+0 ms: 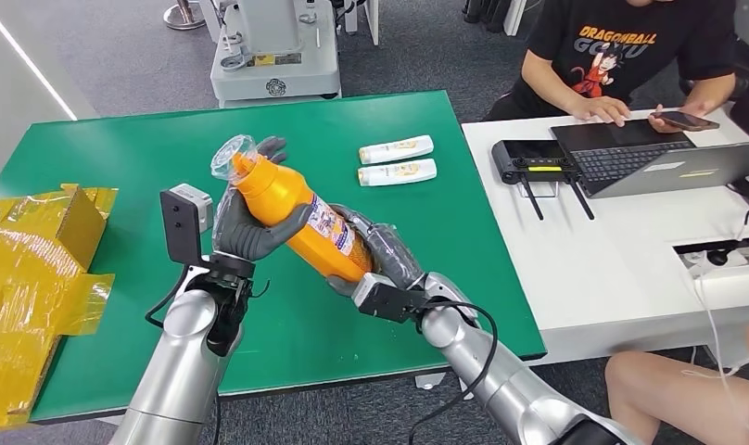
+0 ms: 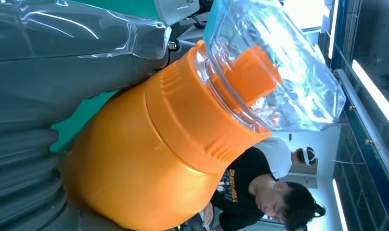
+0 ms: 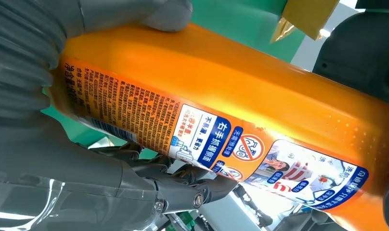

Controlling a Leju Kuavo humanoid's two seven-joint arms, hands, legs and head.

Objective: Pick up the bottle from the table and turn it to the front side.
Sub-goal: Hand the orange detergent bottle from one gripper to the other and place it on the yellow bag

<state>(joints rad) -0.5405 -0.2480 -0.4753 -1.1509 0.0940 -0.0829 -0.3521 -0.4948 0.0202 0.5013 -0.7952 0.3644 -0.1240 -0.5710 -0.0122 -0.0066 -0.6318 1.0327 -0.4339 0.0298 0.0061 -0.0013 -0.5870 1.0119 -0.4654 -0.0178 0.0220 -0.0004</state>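
Holding bottle [image 1: 292, 215] off the table [image 1: 463, 232], tilted, between both hands | left hand [image 1: 250, 232] wraps the upper body below the clear cap [image 1: 232, 153] | right hand [image 1: 385, 260] grips the base end | likely rigid, smooth, slippery plastic; weight unclear | best held mid-body, off the brittle-looking cap | printed label [image 3: 221, 139] faces the right hand.

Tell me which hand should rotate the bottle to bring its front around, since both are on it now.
Probably the right hand: it cups the base of the orange bottle, by the printed label, so it can likely twist the body. The left hand wraps the upper body below the clear cap and can steady it.
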